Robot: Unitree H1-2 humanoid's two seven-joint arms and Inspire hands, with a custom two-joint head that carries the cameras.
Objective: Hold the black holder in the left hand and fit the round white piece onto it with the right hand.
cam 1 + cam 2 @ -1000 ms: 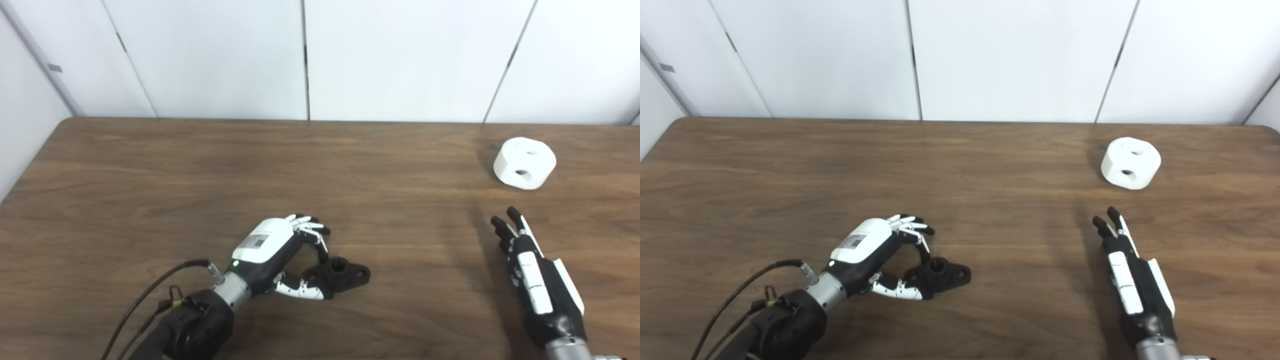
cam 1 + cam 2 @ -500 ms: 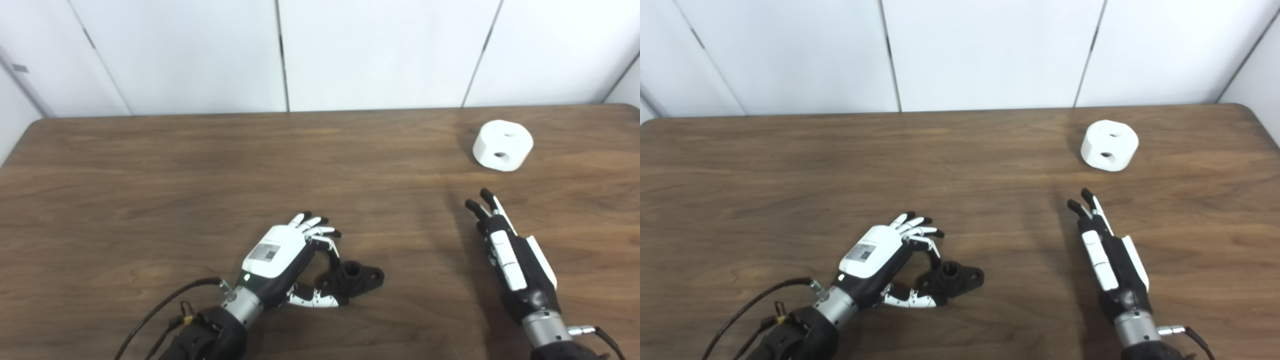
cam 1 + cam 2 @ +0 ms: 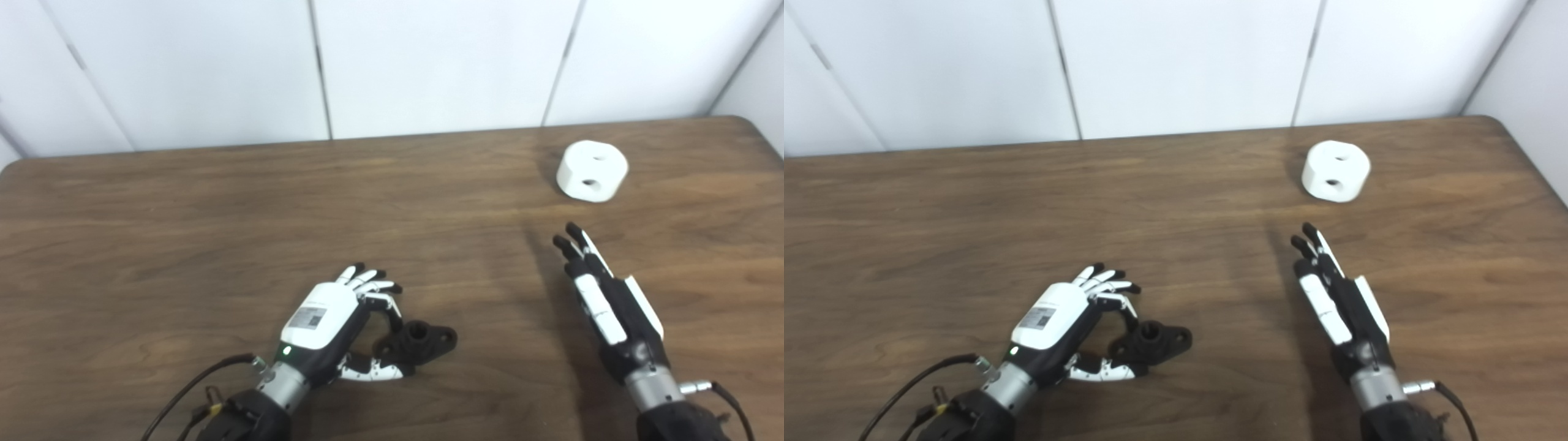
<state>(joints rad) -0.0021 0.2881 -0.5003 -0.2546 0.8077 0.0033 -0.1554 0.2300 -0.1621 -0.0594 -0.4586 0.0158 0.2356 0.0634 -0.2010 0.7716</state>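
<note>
The black holder [image 3: 421, 340] lies flat on the wooden table near the front, left of centre. My left hand [image 3: 327, 315] is cupped at its left end, thumb along the near side and one finger curled down to it, the other fingers spread upward. The hand is partly closed, and the holder rests on the table. The round white piece [image 3: 592, 170], with two holes showing, sits at the far right. My right hand [image 3: 606, 300] hovers flat and open in front of it, fingertips pointing at it, a hand's length short.
The wooden table [image 3: 184, 214] ends at a white panelled wall behind and has a rounded corner at the far right [image 3: 1497, 122]. A black cable [image 3: 196, 386] trails from my left wrist toward the front edge.
The whole picture has shifted, so the camera has turned to the right. Both hands keep nearly the same pose relative to the holder and the white piece.
</note>
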